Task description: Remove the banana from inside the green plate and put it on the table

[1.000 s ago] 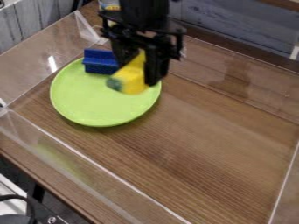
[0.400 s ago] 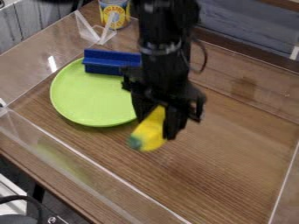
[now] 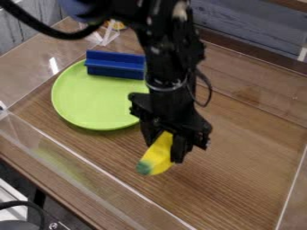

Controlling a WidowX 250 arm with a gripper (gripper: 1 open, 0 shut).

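**Banana clear of the plate, low over the wood**

Brown wood-grain tabletop [image 3: 240, 171], glossy and fenced by clear plastic walls, fills the single camera view we have. On its left part lies the large round lime-green plate [image 3: 84, 101] with a low rim, and a blue rectangular block [image 3: 114, 65] rests at the plate's far edge, partly on it.

We see the black gripper [image 3: 168, 148] pointing straight down, to the right of the plate and just past its rim, its fingers clenched on the small curved yellow banana [image 3: 156, 157] with a dark greenish tip. The banana hangs tilted, its green tip lowest and leaning towards the near left. It is outside the plate, over bare wood; we cannot tell whether the tip touches the surface.

We judge the grip is kept tight because the fruit is not yet resting on anything. The spot makes sense: open table, apart from both plate and block, so the banana can lie flat once let go.
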